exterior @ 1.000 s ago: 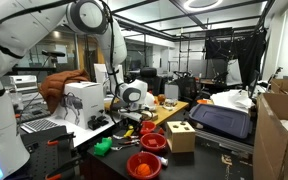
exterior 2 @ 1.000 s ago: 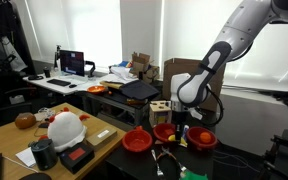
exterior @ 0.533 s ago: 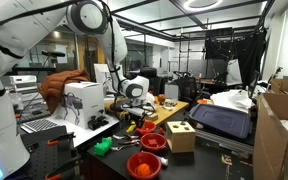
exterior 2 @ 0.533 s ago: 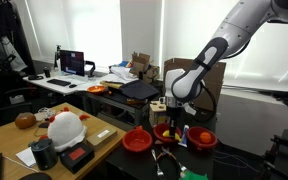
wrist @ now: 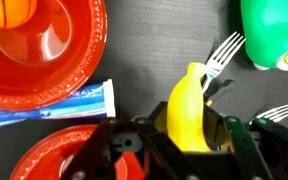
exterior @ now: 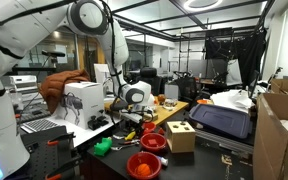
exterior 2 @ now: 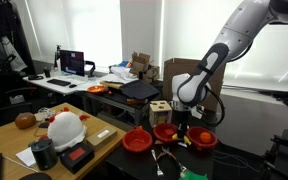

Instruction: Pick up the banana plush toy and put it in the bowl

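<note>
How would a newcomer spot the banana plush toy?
In the wrist view, look right of the two red plastic bowls. The small curved yellow plush banana lies between the fingers of the end effector; the neighbouring toy is bright green, the forks white.

The banana plush toy [wrist: 189, 100] is soft yellow cloth, matt and smooth. The red bowl [wrist: 59, 50] is glossy plastic, with bright highlights along its rim. The tabletop [wrist: 134, 40] is dark and matt. The green toy [wrist: 272, 35] looks smooth with a faint sheen. The fork [wrist: 220, 55] shines pale; whether metal or plastic cannot be told. The gripper [wrist: 191, 128] is dull black and hard-looking.
</note>
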{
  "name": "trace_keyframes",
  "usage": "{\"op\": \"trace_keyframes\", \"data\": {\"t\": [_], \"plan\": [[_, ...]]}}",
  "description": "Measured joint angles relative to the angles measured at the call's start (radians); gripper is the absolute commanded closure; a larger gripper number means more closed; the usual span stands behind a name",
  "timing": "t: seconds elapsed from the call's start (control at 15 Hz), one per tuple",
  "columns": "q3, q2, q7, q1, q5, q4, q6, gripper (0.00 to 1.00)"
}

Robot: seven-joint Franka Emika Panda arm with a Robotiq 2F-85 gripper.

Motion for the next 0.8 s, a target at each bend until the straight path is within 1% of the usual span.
{"op": "trace_keyframes", "data": {"t": [0.33,0.6,0.8], "plan": [[-0.008,-0.011,0.024,-0.048,0.081,-0.083,0.056,0.92],[-0.010,-0.037,0.059,-0.112,0.166,-0.169,0.172,0.92],[-0.011,-0.068,0.100,-0.149,0.209,-0.235,0.261,0.92]]}}
